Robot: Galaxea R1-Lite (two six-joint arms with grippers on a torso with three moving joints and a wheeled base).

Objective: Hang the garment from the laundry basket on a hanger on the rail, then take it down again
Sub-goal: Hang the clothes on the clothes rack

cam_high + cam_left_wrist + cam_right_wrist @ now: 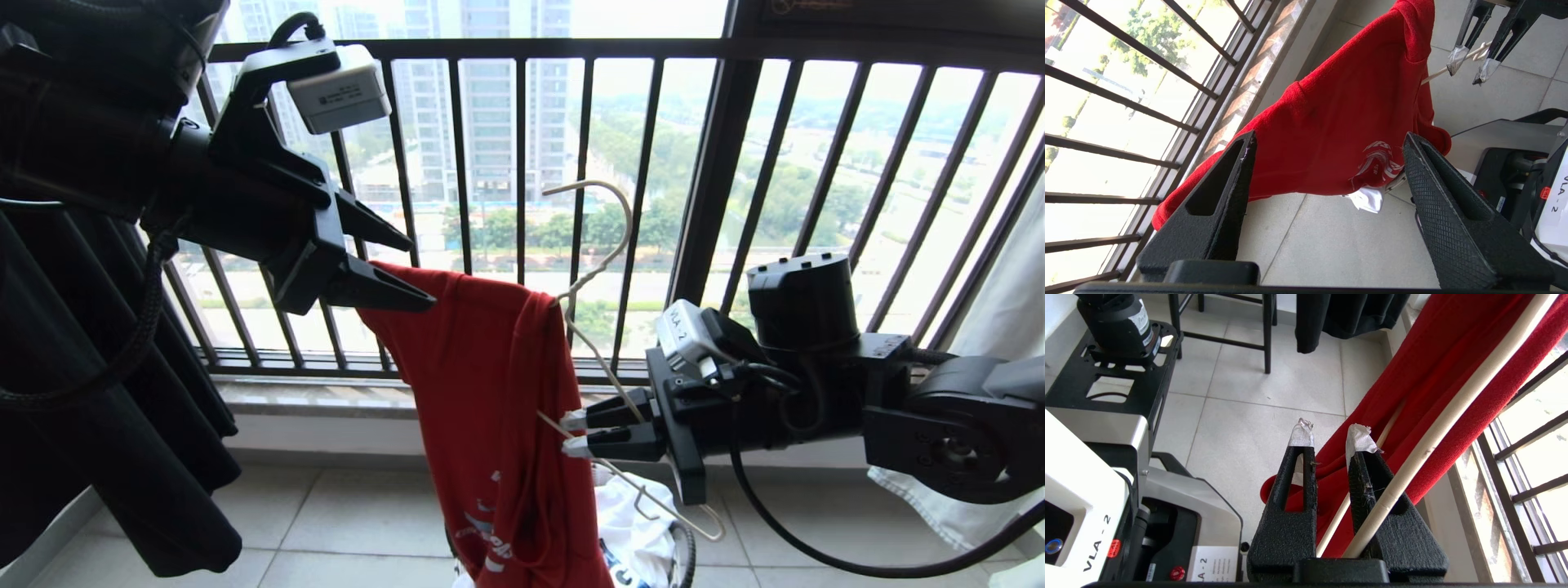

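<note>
Head view shows you the red T-shirt (pixel 490 408) draped over one arm of the pale wire hanger (pixel 600 269), hanging from there toward the basket rim (pixel 684 551) at the bottom edge. Its long axis runs down from the left hand (pixel 412 273), which stands open just beside the shoulder cloth, holding nothing. Your right hand (pixel 575 433) is closed on the hanger's thin lower wire, well below the hook. The top rail of the window bars is in view, above the hook. Soft knit cloth; stiff, slim wire; black window bars (pixel 522 163) behind.
</note>
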